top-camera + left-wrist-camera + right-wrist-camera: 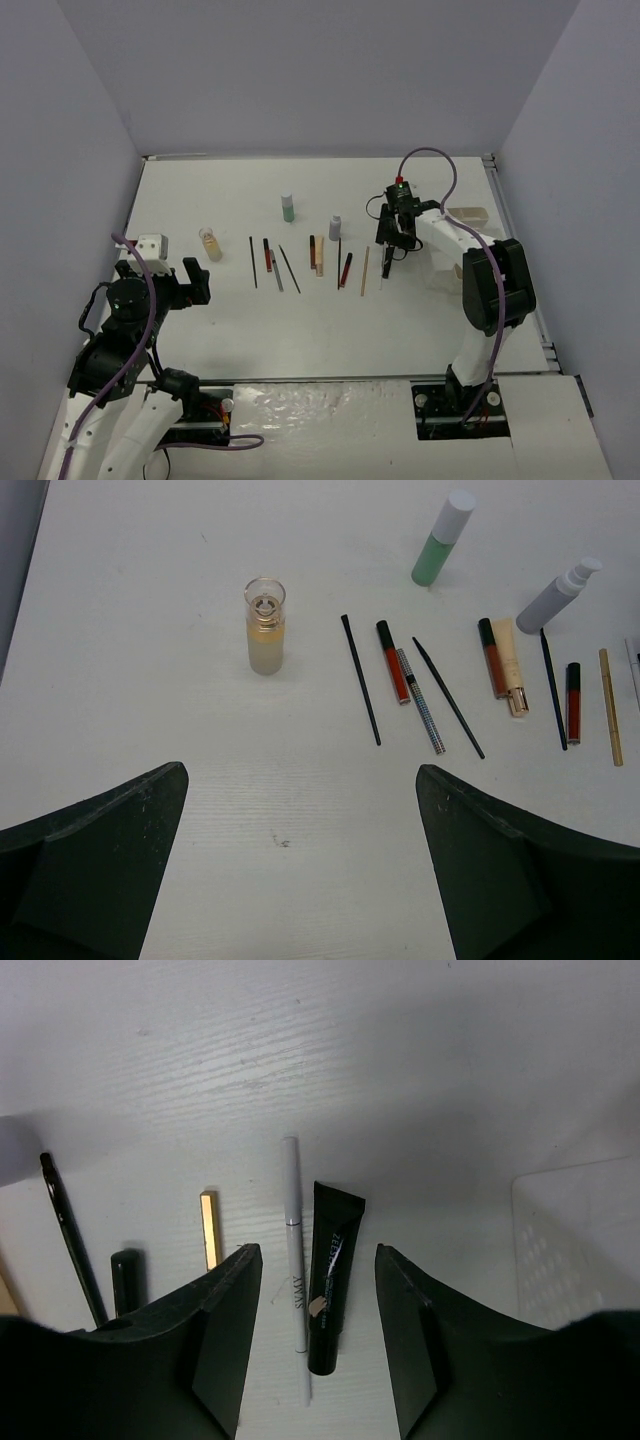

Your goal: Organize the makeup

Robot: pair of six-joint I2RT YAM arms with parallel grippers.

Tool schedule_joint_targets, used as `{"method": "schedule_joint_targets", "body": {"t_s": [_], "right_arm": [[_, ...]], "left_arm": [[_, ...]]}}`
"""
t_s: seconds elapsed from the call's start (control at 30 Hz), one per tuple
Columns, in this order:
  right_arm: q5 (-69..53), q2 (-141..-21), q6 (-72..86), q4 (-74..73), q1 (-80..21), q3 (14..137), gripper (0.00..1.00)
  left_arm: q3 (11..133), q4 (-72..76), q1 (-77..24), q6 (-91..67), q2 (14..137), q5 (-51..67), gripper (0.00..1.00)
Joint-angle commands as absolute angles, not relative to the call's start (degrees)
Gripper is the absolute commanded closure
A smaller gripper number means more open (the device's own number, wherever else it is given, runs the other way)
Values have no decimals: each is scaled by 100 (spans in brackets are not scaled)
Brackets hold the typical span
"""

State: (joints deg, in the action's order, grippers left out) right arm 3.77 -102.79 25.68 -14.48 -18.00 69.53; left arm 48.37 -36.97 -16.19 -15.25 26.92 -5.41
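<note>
The makeup lies in a row across the table's middle. A beige bottle [210, 243] [265, 625], a green-based bottle [288, 208] [440, 540] and a grey bottle [335, 228] [558, 595] stand upright. Several thin sticks in black, red and tan [300, 262] lie side by side. My right gripper [389, 255] [317, 1252] is open and low, its fingers on either side of a black tube [330, 1280] and a white stick [293, 1250], touching neither. A gold stick [208, 1228] lies just left of it. My left gripper [192, 283] [302, 770] is open and empty, left of the row.
A white plastic tray [470, 214] [580, 1250] sits at the right, partly behind my right arm. A small white block [150, 245] is mounted on my left arm. The enclosure walls stand left, right and at the back.
</note>
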Motion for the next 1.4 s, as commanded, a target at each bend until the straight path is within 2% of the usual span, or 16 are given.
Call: {"method": "schedule_joint_targets", "body": {"t_s": [0.0, 0.47, 0.67, 0.9, 1.13, 1.27, 1.37], "right_arm": [[717, -10351, 2770, -1146, -1811, 6894, 57], [887, -10554, 2883, -958, -1802, 6584, 65], [786, -10608, 2874, -820, -1802, 6487, 75], [659, -10490, 2844, -800, -1803, 6495, 95], [826, -9488, 2667, -785, -1858, 6636, 99], [1483, -8369, 2445, -634, -1872, 6767, 100], [2427, -7841, 2131, -258, -1849, 6730, 100]], "left_arm": [[4922, -3287, -1629, -1529, 2762, -583, 3], [4913, -3296, -1635, -1529, 2795, -545, 3], [4913, -3296, -1635, -1529, 2812, -545, 3], [4913, -3305, -1635, -1530, 2831, -555, 3], [4922, -3305, -1635, -1529, 2856, -586, 3], [4929, -3321, -1635, -1529, 2865, -619, 3], [4931, -3322, -1635, -1529, 2849, -656, 3]]}}
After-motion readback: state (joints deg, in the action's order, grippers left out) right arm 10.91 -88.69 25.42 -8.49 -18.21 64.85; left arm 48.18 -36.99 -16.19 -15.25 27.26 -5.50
